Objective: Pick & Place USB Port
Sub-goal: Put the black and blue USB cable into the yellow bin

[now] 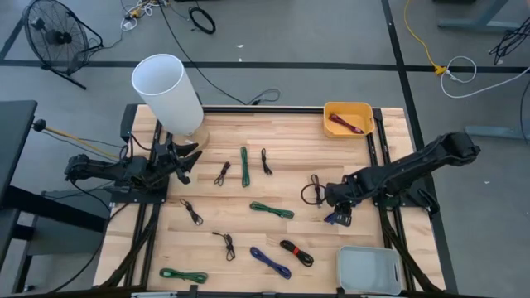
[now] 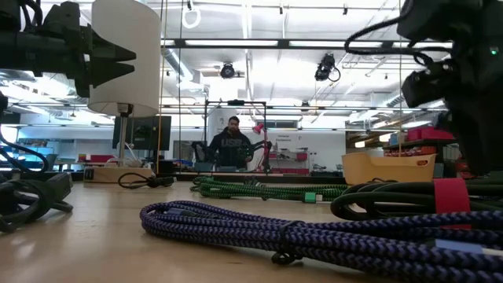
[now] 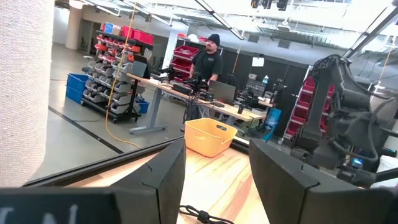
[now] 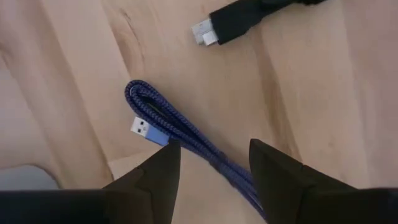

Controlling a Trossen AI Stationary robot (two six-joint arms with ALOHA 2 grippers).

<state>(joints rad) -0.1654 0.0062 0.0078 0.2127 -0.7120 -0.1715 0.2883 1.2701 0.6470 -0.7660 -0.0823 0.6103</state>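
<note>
Robot arms: two were in view, a left arm (image 1: 108, 170) and a right arm (image 1: 414, 170).
Green cables: three lay on the table (image 1: 273, 248), at (image 1: 244, 165), (image 1: 272, 209) and (image 1: 183, 274).
Blue cables: two, at (image 1: 271, 261) and (image 1: 338, 218).
Black cables: six bundles, one with red ties (image 1: 296, 252).
Bins: two, one yellow bin (image 1: 348, 108), one grey tray (image 1: 369, 270).
White cylinders: one (image 1: 168, 93).
Persons: one (image 2: 233, 141).

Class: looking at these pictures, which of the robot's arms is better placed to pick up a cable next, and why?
The right. Its open hand hangs just over the blue cable on the table. The left hand sits by the white cylinder, with no cable under it.
</note>
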